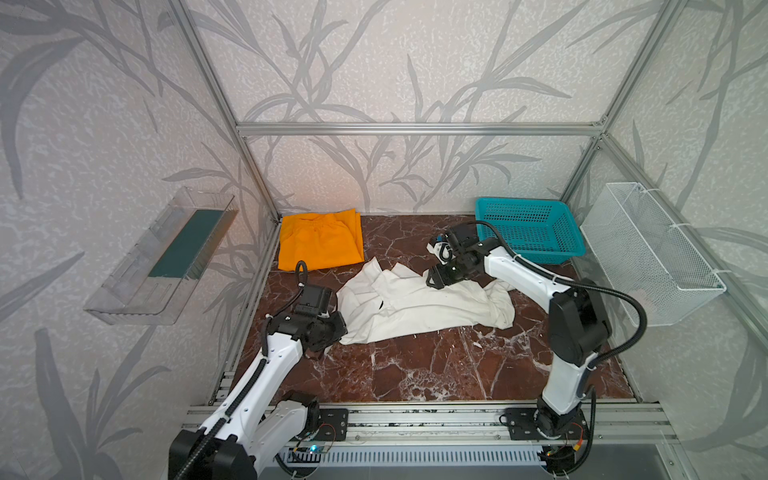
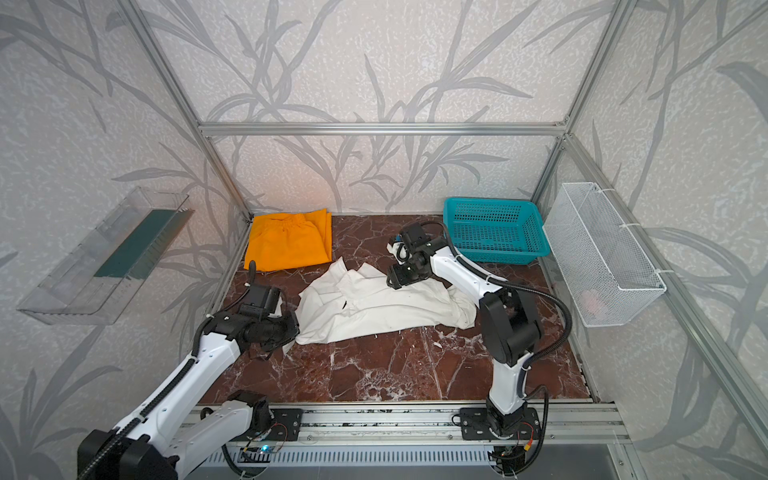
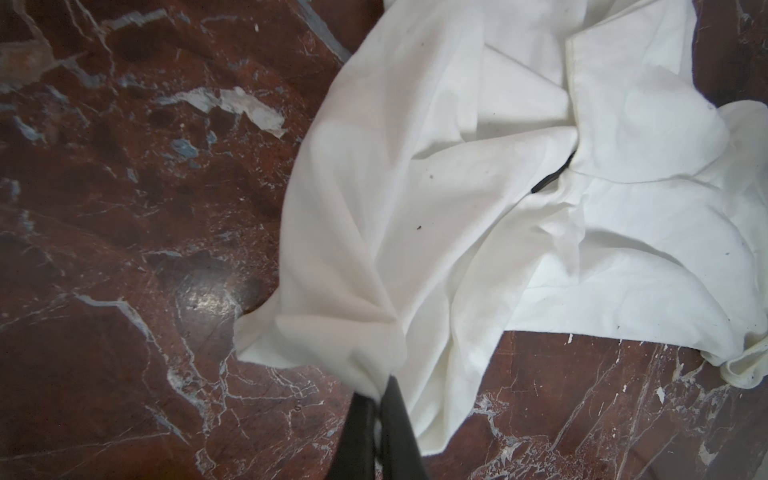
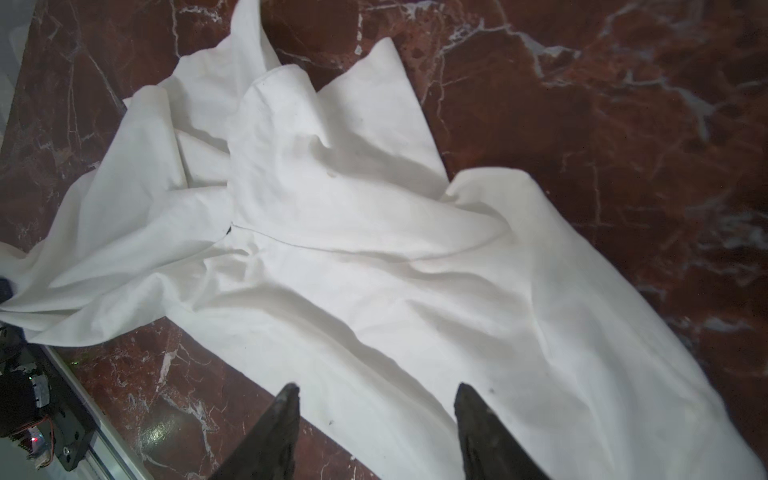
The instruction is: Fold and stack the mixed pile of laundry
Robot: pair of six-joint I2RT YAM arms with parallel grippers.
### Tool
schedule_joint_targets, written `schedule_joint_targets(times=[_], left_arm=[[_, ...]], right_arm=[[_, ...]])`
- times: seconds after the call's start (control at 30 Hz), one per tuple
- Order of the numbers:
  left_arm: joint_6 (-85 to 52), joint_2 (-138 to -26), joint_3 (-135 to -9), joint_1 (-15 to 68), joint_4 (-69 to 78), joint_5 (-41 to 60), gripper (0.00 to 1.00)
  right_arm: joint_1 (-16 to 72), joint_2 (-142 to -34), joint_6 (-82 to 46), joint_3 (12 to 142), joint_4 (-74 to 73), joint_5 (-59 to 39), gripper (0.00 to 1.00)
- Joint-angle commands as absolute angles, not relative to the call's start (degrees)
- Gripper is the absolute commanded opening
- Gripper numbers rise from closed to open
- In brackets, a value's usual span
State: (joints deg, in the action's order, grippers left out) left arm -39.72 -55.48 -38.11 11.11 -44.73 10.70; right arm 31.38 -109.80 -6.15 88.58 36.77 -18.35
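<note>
Left pincer (image 3: 377, 399), clenched on a bunched corner of the white shirt (image 3: 478, 187), with the cloth drawn into a taut ridge rising from the marble-patterned tabletop (image 3: 124, 208) to the closed jaws. Right pincer (image 4: 377, 390), released: its two dark fingers (image 4: 282, 424) stand well apart above the middle of the shirt, near its far edge, with nothing between them. In both top views the shirt lies crumpled across the middle of the table, between the left pincer (image 1: 338, 332) at its near-left corner and the right pincer (image 1: 432, 280) at the middle of its far edge. A short black mark (image 1: 381, 304) shows at one fold; no printed graphic is visible. The orange trousers (image 1: 318, 241) lie folded flat in the far-left corner, close to the shirt, though whether the two touch cannot be told. A teal basket (image 1: 519, 201) sits in the far-right corner, behind the right arm. A white wire basket (image 1: 648, 257) hangs on the right wall and a clear tray (image 1: 162, 257) on the left wall
</note>
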Motion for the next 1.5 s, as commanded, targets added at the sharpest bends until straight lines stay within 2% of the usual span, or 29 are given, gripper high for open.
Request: schedule_joint_targets(times=[0.0,0.27,0.63,0.7,1.0,1.1,1.23,1.47], left_arm=[[-42.18,-54.76,-36.87,10.9,-43.56,11.32,0.01],[-43.04,-53.97,-35.2,10.9,-43.12,9.96,0.0],[-43.77,-53.35,-33.75,10.9,-41.75,10.47,0.0],[-43.77,-53.52,-33.66,10.85,-41.45,10.41,0.0],[-43.51,-54.49,-33.97,10.9,-40.83,10.37,0.0],[-43.55,-54.49,-34.1,10.9,-40.77,10.07,0.0],[-43.51,-54.4,-34.02,10.9,-40.75,9.44,0.0],[-43.68,-54.79,-34.51,10.9,-39.63,8.12,0.0]], right_arm=[[35.85,-115.07,-5.01,95.26,34.36,-20.12,0.6],[43.29,-131.27,-5.01,113.63,34.65,-16.05,0.59],[44.25,-146.68,-7.21,132.08,43.38,-7.85,0.58],[44.3,-147.9,-7.12,133.19,44.21,-7.82,0.55],[44.15,-149.05,-6.6,134.03,45.74,-8.16,0.18],[43.95,-147.95,-5.95,134.08,45.81,-8.39,0.09],[43.38,-144.92,-4.62,133.95,46.08,-8.02,0.01],[42.5,-135.74,-0.19,133.54,49.94,-5.01,0.01]])
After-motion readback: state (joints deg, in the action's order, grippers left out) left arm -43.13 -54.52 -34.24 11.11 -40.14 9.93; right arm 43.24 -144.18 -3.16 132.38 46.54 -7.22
